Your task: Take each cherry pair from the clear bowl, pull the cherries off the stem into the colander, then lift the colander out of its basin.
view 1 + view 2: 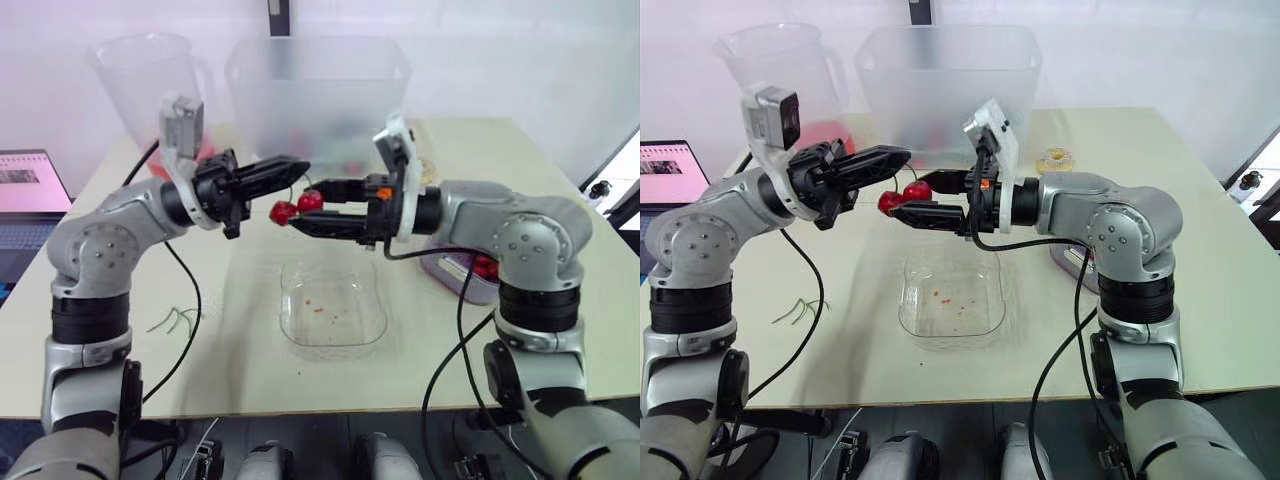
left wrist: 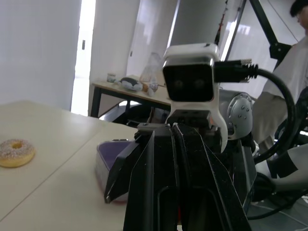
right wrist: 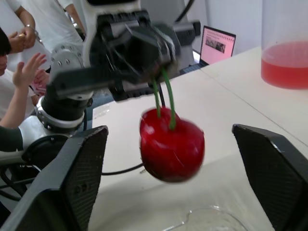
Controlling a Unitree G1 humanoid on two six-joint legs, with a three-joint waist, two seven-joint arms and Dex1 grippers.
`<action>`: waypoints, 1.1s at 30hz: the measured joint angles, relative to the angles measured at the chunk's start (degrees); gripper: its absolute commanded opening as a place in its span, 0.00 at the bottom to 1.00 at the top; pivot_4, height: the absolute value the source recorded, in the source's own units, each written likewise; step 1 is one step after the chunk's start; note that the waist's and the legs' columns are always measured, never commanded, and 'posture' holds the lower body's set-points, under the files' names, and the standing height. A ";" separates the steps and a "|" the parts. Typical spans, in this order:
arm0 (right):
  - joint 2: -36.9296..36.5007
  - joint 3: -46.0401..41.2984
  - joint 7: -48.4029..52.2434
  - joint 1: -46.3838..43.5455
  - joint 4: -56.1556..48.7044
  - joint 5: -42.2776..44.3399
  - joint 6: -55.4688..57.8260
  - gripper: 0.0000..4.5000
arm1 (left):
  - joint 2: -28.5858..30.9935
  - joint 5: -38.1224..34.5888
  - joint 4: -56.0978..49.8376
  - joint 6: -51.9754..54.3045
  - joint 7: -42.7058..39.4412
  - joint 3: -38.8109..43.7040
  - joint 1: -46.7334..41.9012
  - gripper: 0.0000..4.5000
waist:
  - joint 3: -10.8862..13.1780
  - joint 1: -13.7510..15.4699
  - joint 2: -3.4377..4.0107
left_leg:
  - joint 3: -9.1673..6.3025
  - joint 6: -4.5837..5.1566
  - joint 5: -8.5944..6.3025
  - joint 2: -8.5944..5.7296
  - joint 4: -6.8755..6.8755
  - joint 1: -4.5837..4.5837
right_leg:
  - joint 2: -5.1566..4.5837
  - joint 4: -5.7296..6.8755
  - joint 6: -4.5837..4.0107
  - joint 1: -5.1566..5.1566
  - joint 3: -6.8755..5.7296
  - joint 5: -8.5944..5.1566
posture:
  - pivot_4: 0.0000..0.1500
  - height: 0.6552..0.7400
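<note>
A red cherry pair (image 1: 297, 206) hangs in the air above the clear bowl (image 1: 333, 318), which holds only a few red specks. My left gripper (image 1: 298, 168) is shut on the pair's green stems (image 3: 164, 96) from above left. Coming from the right, my right gripper (image 1: 302, 205) is open, with one finger on each side of the cherries (image 3: 171, 144) and not touching them. The purple basin with its colander (image 1: 450, 278) sits on the table under my right forearm, mostly hidden. Red cherries (image 1: 485, 267) show inside it.
A big frosted bin (image 1: 318, 85) and a pitcher of pink liquid (image 1: 150, 80) stand at the back. Loose green stems (image 1: 175, 320) lie at the left. A laptop (image 1: 30, 182) is at far left, a donut (image 1: 1053, 158) at back right. People (image 3: 19, 62) stand beyond the table.
</note>
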 measured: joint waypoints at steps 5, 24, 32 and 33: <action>-0.51 0.42 -0.83 0.00 -0.13 1.34 0.59 0.51 | -0.14 0.39 0.00 -0.01 -0.10 0.00 0.05 0.00 | 0.00 0.05 0.00 | 0.00 0.00 0.00 -0.01 0.00 0.00 | 0.00 0.00 0.00 0.00 0.00 0.00 | 1.00 0.39; -1.29 1.84 -2.01 0.06 -0.05 1.92 0.52 0.17 | -0.49 1.01 0.00 -0.12 -0.27 0.00 0.05 0.00 | 0.00 0.02 0.00 | 0.00 0.00 0.00 0.00 0.00 0.00 | 0.00 0.00 0.00 0.00 0.00 0.00 | 1.00 0.39; -5.55 4.87 0.75 2.12 -1.45 1.84 -0.55 0.17 | -1.16 1.24 -0.04 -0.24 -0.44 -0.66 0.71 0.00 | 0.00 0.04 0.00 | 0.01 0.00 0.00 0.00 0.00 0.00 | -0.01 0.00 0.00 0.00 0.01 0.00 | 1.00 0.39; -6.45 5.58 1.29 2.49 -1.65 1.73 -0.66 0.17 | -1.27 1.25 -0.04 -0.22 -0.50 -1.09 1.12 0.00 | 0.00 0.03 0.00 | 0.00 0.00 0.00 0.00 0.00 0.00 | 0.00 -0.01 0.00 0.00 0.00 0.00 | 1.00 0.39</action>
